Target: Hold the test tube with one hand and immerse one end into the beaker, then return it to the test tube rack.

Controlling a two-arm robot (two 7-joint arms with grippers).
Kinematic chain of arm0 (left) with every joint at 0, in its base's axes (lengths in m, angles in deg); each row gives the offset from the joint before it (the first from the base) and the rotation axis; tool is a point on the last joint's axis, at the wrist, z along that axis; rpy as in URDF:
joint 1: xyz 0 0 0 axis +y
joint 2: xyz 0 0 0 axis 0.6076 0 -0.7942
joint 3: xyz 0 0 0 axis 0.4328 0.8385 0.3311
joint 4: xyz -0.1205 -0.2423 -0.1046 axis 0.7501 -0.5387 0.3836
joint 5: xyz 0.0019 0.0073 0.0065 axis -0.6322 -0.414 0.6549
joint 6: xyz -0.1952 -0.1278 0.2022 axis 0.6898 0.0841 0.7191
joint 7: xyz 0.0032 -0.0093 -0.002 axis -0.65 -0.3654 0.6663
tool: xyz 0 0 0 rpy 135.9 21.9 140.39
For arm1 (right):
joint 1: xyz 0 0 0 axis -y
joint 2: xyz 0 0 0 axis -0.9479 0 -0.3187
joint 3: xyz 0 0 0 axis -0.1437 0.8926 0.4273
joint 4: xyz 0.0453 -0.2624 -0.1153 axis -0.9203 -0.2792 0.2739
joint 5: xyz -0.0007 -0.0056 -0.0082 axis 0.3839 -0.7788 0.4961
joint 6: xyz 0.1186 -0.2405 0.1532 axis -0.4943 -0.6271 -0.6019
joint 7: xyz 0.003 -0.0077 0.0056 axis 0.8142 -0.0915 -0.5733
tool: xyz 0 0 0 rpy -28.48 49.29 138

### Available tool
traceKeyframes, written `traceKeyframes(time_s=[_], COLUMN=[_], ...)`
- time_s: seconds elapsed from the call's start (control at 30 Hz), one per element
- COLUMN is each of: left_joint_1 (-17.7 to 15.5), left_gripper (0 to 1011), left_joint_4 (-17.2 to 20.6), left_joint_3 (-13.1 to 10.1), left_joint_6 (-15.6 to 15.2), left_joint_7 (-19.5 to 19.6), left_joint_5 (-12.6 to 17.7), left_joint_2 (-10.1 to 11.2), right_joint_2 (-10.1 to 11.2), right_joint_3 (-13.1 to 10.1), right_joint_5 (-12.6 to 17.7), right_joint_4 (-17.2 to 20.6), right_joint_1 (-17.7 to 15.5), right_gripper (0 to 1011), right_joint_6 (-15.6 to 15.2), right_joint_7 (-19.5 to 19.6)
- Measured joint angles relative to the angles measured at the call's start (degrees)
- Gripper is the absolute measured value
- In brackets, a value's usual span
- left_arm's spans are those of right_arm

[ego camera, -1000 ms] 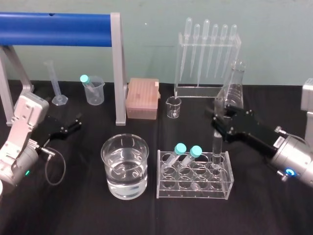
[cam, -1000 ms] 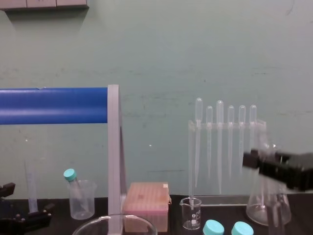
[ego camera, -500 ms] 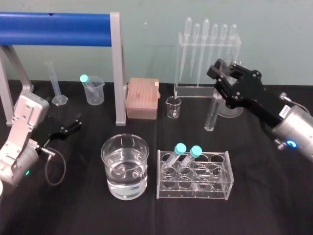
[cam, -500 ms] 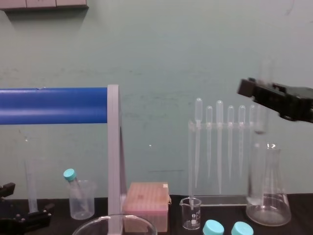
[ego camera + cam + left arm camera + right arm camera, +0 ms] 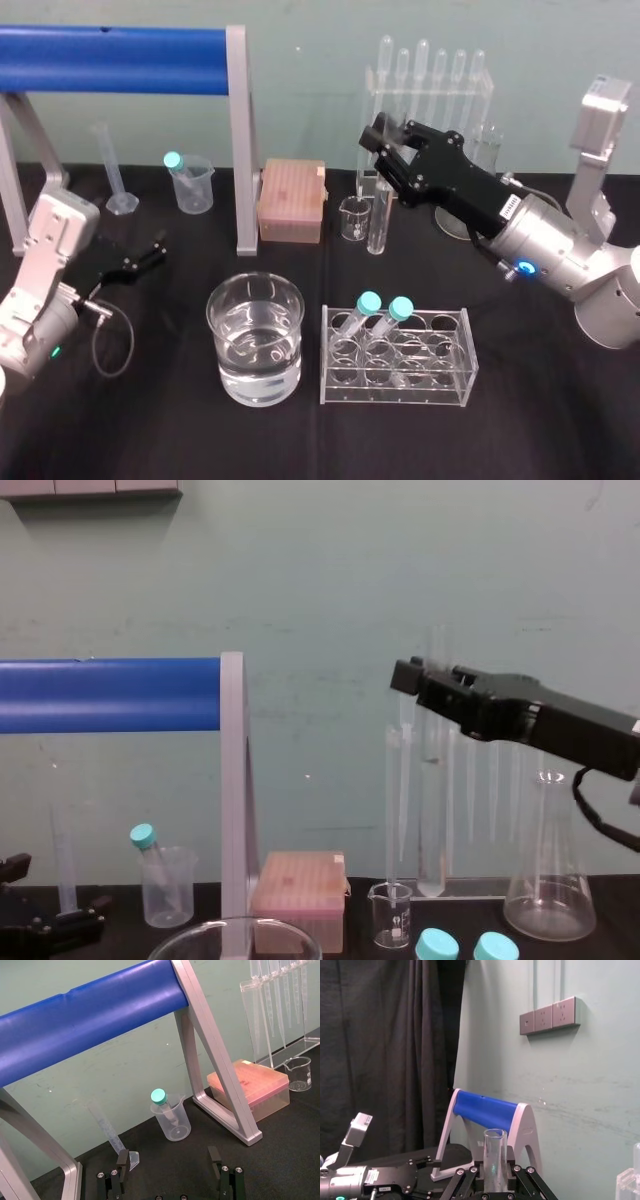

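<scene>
Uprightness mattered: right end effector (image 5: 385, 165) clamped the tube (image 5: 378, 218), which needed centring over the beaker (image 5: 255, 300) before lowering. Left end effector (image 5: 140, 262) sat parked, fingers apart.

The right hand (image 5: 384, 160) apparently hides the test tube (image 5: 377, 222) rim.

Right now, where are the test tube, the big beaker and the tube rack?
test tube (image 5: 377, 228), head view, lower glass shaft.
beaker (image 5: 256, 372), head view, front wall.
test tube rack (image 5: 400, 392), head view, front wall.

Even, moderate indoor light, faint shadows, glints on beaker (image 5: 255, 345)
</scene>
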Motion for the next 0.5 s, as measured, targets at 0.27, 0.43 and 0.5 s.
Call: traceKeyframes(time_s=[0.27,0.43,0.5], left_joint_1=[0.0,0.0,0.0], left_gripper=[1000,1000,1000], left_joint_4=[0.0,0.0,0.0], left_joint_3=[0.0,0.0,0.0], left_joint_6=[0.0,0.0,0.0], left_joint_7=[0.0,0.0,0.0], left_joint_5=[0.0,0.0,0.0], left_joint_2=[0.0,0.0,0.0], right_joint_2=[0.0,0.1,0.1], right_joint_3=[0.1,-0.1,-0.1], right_joint_5=[-0.1,0.0,0.0], right_joint_4=[-0.1,0.1,0.2], right_joint_1=[0.0,-0.1,-0.1], right_gripper=[224,224,224], right_joint_6=[0.0,0.0,0.0], right_joint_7=[0.1,0.1,0.1])
